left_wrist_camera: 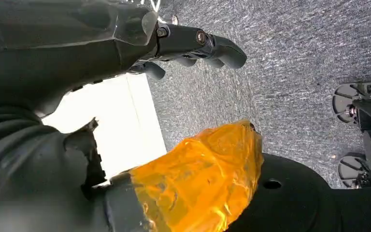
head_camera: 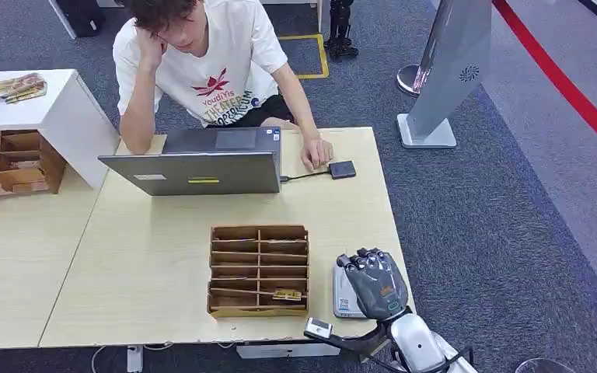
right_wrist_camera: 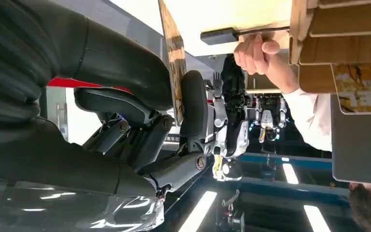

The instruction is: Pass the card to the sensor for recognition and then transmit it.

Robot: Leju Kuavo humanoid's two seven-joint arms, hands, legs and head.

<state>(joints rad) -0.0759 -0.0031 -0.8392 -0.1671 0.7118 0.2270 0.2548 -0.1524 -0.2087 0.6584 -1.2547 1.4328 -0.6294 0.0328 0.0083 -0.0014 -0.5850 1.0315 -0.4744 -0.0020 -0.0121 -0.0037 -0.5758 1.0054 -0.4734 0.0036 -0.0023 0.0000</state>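
Card (right_wrist_camera: pixel 173 58) first: it is a patterned brown one, seen edge-on in the right wrist view, pinched between the thumb and fingers of the robot's right hand (head_camera: pixel 377 281). That hand hangs palm down just to the right of the wooden sorter (head_camera: pixel 258 268), right over the small grey sensor (head_camera: pixel 342 299) that lies beside the sorter near the table (head_camera: pixel 163 256) edge. Whether the card touches the sensor, I cannot tell. Another card (head_camera: pixel 288 294) lies in the sorter's lower right compartment.

Beyond the sorter a person (head_camera: pixel 210 70) sits behind a grey laptop (head_camera: pixel 202 167), one hand (head_camera: pixel 316 151) resting on the table by a small black box (head_camera: pixel 342 169) wired to it.

The left hand (left_wrist_camera: pixel 101 43) hangs over grey carpet, fingers loosely spread, holding nothing.
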